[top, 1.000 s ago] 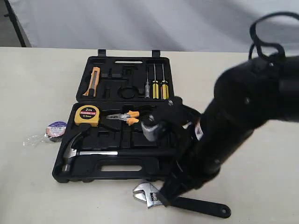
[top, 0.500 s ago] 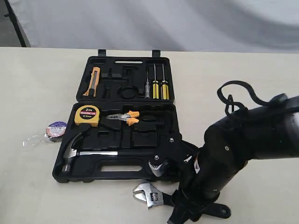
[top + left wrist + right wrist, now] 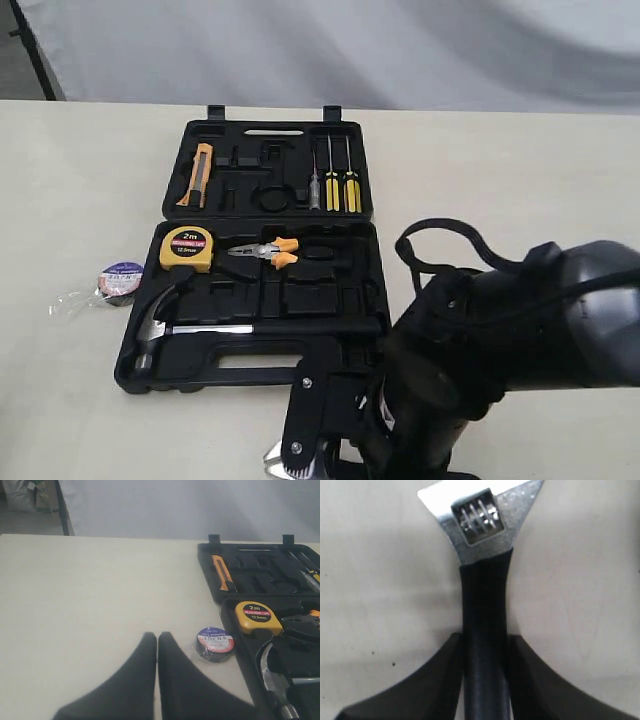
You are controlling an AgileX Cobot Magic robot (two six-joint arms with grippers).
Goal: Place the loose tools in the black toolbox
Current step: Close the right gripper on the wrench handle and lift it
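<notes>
The black toolbox (image 3: 335, 298) lies open on the table, both halves flat. The claw hammer (image 3: 205, 329) rests in its near half, also seen in the left wrist view (image 3: 272, 680). The tape roll (image 3: 121, 279) in clear wrap sits on the table left of the case. My left gripper (image 3: 157, 636) is shut and empty, held high and well back from the tape roll (image 3: 215, 643). The adjustable wrench (image 3: 480, 527) lies on the table in front of the case. My right gripper (image 3: 485, 640) is shut on its black handle, a finger pressed to each side. From outside only the wrench's silver tip (image 3: 275, 462) shows.
A yellow tape measure (image 3: 186, 248) and orange-handled pliers (image 3: 265, 251) sit in the near half. An orange knife (image 3: 199, 174) and screwdrivers (image 3: 340, 185) fill the far half. My bulky right arm (image 3: 500, 340) covers the table's front right.
My right arm has swung down and toward the front edge, from above the case onto the wrench, and now hides most of it. Hammer, tape roll and case have not moved.
</notes>
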